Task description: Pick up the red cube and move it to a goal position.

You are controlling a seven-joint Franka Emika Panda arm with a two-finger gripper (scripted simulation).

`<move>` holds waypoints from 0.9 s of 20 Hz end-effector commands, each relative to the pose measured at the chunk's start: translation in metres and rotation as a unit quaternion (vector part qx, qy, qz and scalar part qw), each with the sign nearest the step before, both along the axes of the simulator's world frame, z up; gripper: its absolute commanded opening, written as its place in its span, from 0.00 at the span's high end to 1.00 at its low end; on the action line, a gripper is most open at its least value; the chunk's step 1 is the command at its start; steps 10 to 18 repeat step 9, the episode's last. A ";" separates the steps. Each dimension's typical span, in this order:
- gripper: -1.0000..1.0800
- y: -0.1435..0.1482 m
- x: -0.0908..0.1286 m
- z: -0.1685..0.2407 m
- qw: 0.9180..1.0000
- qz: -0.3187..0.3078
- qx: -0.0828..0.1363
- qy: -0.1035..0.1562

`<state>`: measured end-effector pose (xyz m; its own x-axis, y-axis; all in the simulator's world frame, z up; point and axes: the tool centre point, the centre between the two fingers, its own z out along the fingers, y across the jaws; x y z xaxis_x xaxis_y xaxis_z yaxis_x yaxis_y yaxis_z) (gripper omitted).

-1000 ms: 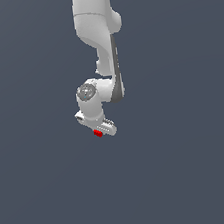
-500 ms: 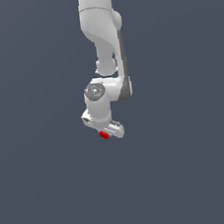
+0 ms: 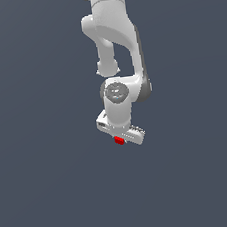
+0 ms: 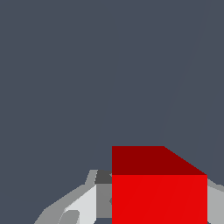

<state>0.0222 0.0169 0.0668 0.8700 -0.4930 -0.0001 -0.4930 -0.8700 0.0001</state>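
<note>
Closest to my wrist camera, the red cube fills the lower part of the view, its bright front face and darker upper face plain and unmarked. It sits clamped between my fingers, whose pale grey and white surfaces show on either side of it, touching its sides. Behind the cube there is only flat, dark grey-blue background, with no edge or corner visible to place it against.

In the exterior view, my gripper hangs at the end of my white arm, which comes down from the top of the picture. The red cube shows as a small red spot under the gripper's white bar, much narrower than it. The same dark grey-blue surrounds everything.
</note>
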 end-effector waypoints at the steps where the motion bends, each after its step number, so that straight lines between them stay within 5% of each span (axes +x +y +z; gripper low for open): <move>1: 1.00 0.010 0.008 0.005 1.000 -0.001 0.000 0.000; 18: 1.00 0.022 0.017 0.011 1.000 -0.001 0.000 0.000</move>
